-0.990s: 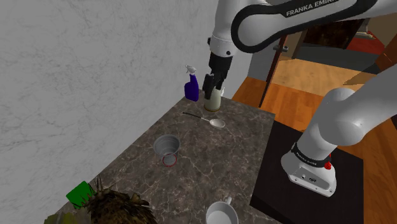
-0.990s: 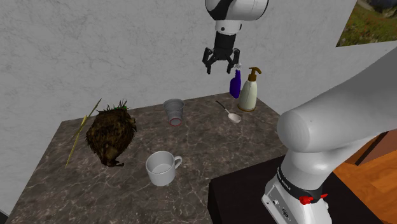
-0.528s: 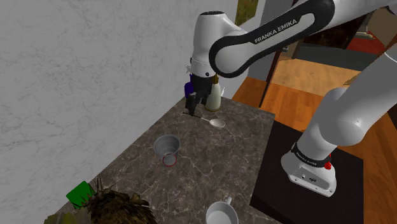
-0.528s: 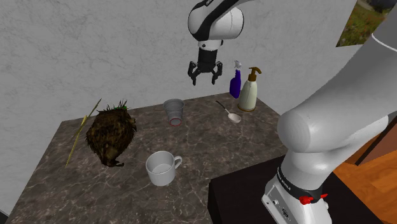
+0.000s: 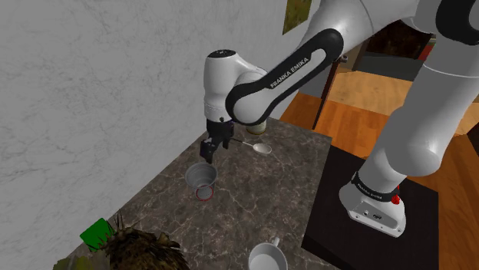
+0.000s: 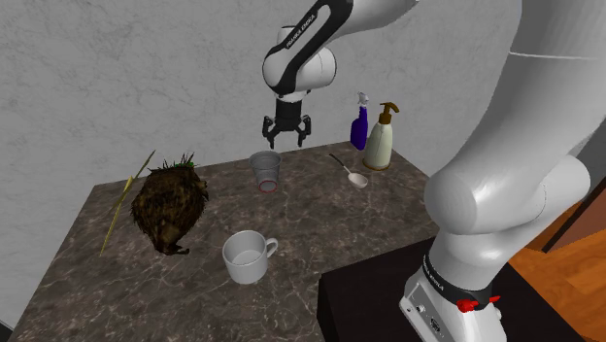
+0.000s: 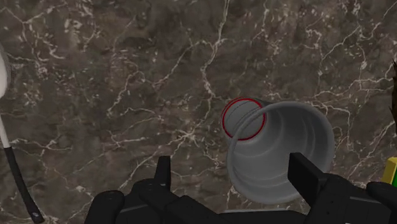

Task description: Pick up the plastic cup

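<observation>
Tool (image 6: 286, 137) hangs with fingers spread wide, grey cup (image 6: 266, 170) sitting upright just below it on the dark marble tabletop (image 6: 320, 233), not touching.

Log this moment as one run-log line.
phase: pre-grasp | grey cup: upright on counter, not held | gripper: open, above it
</observation>
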{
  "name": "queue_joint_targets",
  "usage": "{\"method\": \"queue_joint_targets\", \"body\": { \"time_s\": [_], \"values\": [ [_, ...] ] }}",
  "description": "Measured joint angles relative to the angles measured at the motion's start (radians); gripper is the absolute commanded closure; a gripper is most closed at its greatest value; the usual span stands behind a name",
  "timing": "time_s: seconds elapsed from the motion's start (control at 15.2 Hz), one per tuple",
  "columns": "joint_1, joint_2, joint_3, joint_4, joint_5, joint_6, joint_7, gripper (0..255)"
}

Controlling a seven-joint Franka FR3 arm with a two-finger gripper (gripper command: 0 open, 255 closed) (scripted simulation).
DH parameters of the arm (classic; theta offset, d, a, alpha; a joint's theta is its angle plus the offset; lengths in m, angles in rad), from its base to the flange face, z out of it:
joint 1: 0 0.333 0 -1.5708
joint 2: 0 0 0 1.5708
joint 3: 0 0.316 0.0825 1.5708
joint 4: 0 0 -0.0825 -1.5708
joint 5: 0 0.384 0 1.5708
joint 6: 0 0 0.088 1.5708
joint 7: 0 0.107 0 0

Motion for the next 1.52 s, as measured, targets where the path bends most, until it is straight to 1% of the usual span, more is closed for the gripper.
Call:
{"method": "queue_joint_targets", "body": {
  "time_s": [0.13,0.2,0.66,0.73,1.39,1.52],
  "values": [
    [0.020,0.077,0.003,0.036,-0.043,0.031,0.047,0],
    [0.025,0.097,0.002,0.043,-0.054,0.041,0.058,0],
    [0.042,0.179,-0.015,0.042,-0.102,0.117,0.089,0],
    [0.043,0.183,-0.016,0.041,-0.105,0.122,0.091,255],
    [0.043,0.185,-0.018,0.042,-0.107,0.127,0.091,255],
    [0.040,0.173,-0.014,0.044,-0.099,0.111,0.086,255]
  ]
}}
